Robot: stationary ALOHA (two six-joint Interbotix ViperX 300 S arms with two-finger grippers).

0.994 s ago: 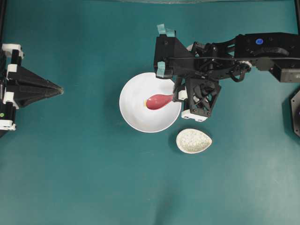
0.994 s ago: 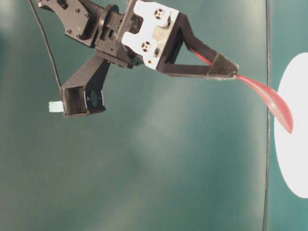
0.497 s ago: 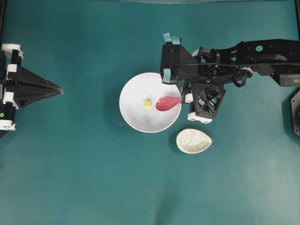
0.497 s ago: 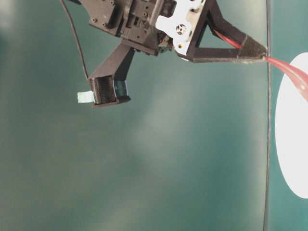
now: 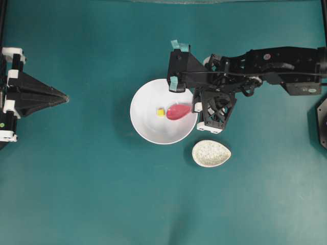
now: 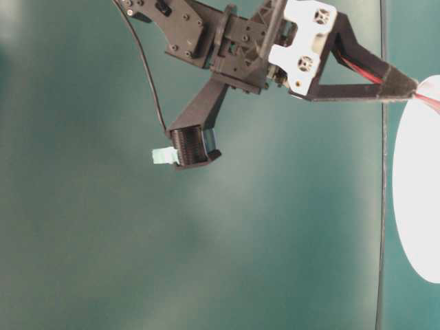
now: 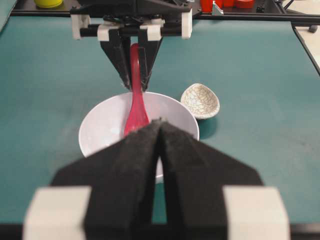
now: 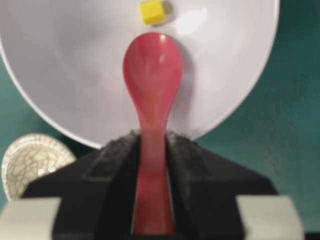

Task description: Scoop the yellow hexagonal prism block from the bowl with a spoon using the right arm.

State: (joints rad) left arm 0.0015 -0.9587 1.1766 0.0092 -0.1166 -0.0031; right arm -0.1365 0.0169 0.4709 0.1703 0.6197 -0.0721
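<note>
Tiny bright yellow hexagonal prism block point(image 8: 151, 11) loose on floor of large glossy white bowl point(image 5: 145, 125), just beyond scoop tip of pink-red glossy soup spoon point(image 8: 152, 70); probably light, hard, prone to skidding on smooth glaze. Right gripper point(image 8: 150, 142) clamped on spoon handle, left gripper point(image 7: 159, 131) parked, jaws together. Best taken from beneath with scoop lip, not pinched.

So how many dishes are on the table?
2. The large white bowl sits mid-table, with the spoon dipped in beside the yellow block. The small speckled dish lies just off the bowl's rim, apart from it. No others show.
</note>
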